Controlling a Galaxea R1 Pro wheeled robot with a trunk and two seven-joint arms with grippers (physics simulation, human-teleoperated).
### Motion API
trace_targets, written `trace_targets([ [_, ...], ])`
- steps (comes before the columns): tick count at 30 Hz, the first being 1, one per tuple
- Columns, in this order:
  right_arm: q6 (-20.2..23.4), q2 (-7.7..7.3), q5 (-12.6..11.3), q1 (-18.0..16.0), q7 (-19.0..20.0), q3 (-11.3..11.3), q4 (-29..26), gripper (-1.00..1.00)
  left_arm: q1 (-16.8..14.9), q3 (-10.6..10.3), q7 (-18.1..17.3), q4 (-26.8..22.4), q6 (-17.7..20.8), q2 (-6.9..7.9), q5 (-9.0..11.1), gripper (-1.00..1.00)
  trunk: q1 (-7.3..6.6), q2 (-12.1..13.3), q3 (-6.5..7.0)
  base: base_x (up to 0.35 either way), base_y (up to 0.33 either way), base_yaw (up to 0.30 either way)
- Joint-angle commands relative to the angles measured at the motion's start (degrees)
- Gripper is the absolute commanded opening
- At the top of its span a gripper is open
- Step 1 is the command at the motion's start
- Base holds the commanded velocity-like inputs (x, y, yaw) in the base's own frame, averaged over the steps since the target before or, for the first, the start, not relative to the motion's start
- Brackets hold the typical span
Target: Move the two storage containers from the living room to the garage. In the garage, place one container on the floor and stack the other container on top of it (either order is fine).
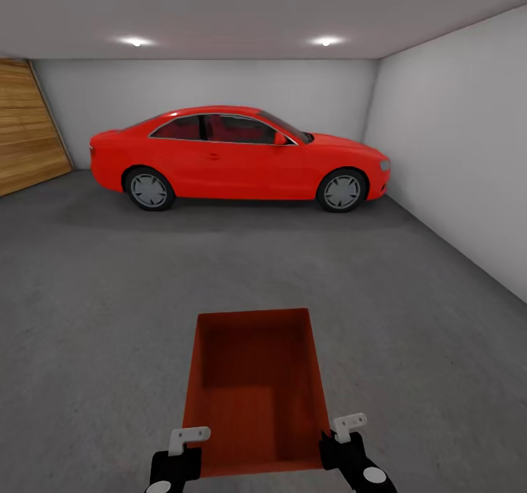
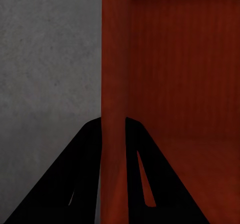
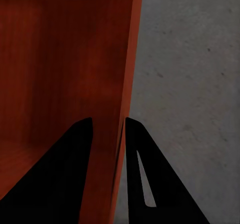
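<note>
An orange-red open-topped storage container [image 1: 256,383] sits low in front of me in the garage, held between both arms over the dark grey concrete floor [image 1: 110,295]. My left gripper [image 1: 192,436] is shut on its left wall [image 2: 115,59], one finger inside and one outside. On the opposite wall [image 3: 120,59] my right gripper [image 1: 342,428] is shut in the same way. In the wrist views the left gripper [image 2: 114,121] and right gripper [image 3: 107,120] straddle the thin rim. I cannot tell whether the base touches the floor.
A large glossy red car [image 1: 234,156] is parked across the far end. A wood-panelled door [image 1: 25,127] stands at the far left and a white wall [image 1: 454,149] runs along the right. Open concrete lies between me and the car.
</note>
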Motion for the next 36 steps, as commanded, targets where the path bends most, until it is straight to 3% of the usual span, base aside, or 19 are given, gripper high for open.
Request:
trace_targets([
  [1,-2.36,0.09,-3.22,-0.04,-2.16,-0.5,-0.28,-1.0,-0.01,-0.14,-1.02,0.01,0.25,-1.47,3.92,-1.0,0.03,-0.13,-0.13,0.042,0.001,0.0],
  [36,-2.36,0.08,-3.22,-0.04,-2.16,-0.45,-0.28,-1.0,-0.01,-0.01,-0.96,-0.01,0.17,-1.44,3.92,-1.0,0.03,-0.13,-0.13,0.312,0.0,0.0],
])
